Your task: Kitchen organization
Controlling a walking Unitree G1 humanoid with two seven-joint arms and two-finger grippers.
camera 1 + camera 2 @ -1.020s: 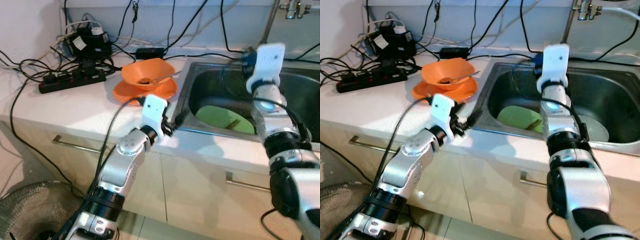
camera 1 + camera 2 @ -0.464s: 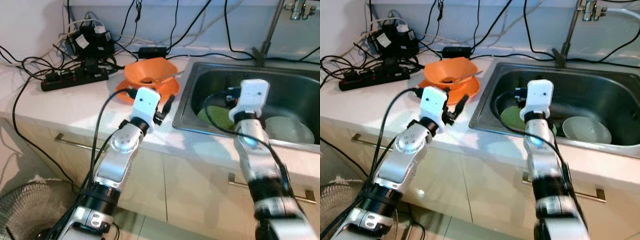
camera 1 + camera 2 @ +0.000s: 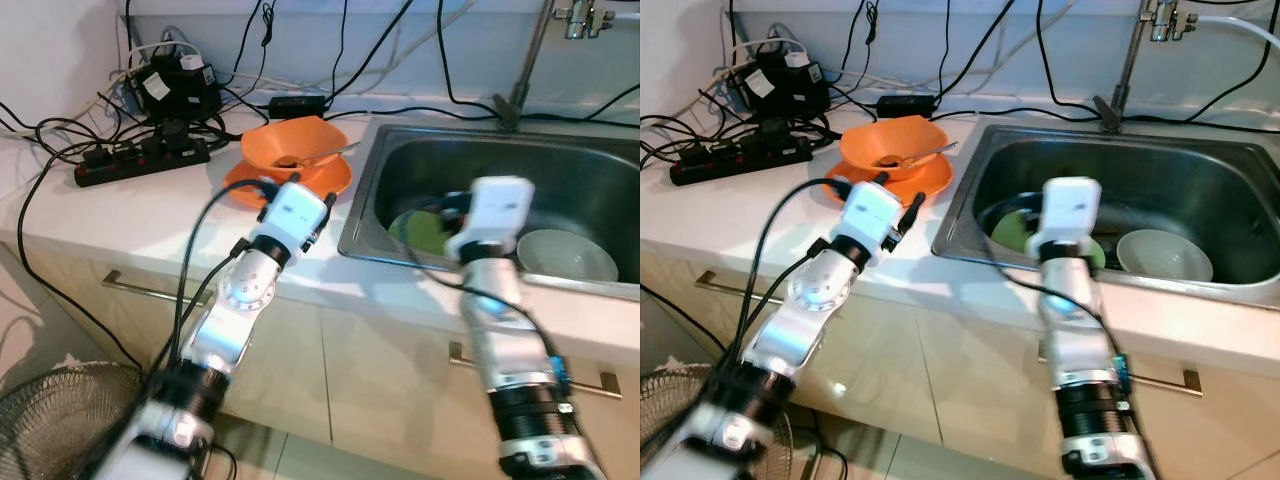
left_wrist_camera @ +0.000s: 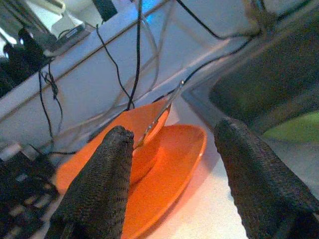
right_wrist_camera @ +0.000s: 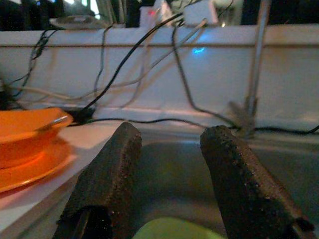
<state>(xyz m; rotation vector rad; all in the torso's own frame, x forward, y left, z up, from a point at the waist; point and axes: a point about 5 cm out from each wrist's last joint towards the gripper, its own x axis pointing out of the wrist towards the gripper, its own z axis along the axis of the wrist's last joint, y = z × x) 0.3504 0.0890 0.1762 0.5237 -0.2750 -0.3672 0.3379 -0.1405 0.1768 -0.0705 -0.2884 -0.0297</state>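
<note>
From the head views, a white counter [image 3: 150,215] runs across the scene with a steel sink [image 3: 385,175] set into its right part and a tap [image 3: 575,15] at the far edge. An orange bowl [image 3: 290,145] holding a spoon [image 3: 330,155] sits on an orange plate [image 3: 330,180] on the counter, just left of the sink. Far left on the counter lie a black power strip [image 3: 140,162] and a tangle of cables [image 3: 700,125]. In the sink lie a green plate [image 3: 1005,228] on the left and a pale bowl [image 3: 1163,255] to its right. The left gripper [image 3: 318,215] reaches over the counter just near of the orange plate; the right gripper [image 3: 452,205] hangs over the near edge of the sink above the green plate. A round fan [image 3: 60,420] stands on the floor at the near left. In the left wrist view, the two black fingers [image 4: 99,189] stand spread apart with nothing between them, aimed at the orange bowl and plate, the sink beyond. In the right wrist view, the fingers [image 5: 107,184] are likewise parted and empty, pointing across the sink, with the green plate's edge below them and the orange bowl off to one side.
</note>
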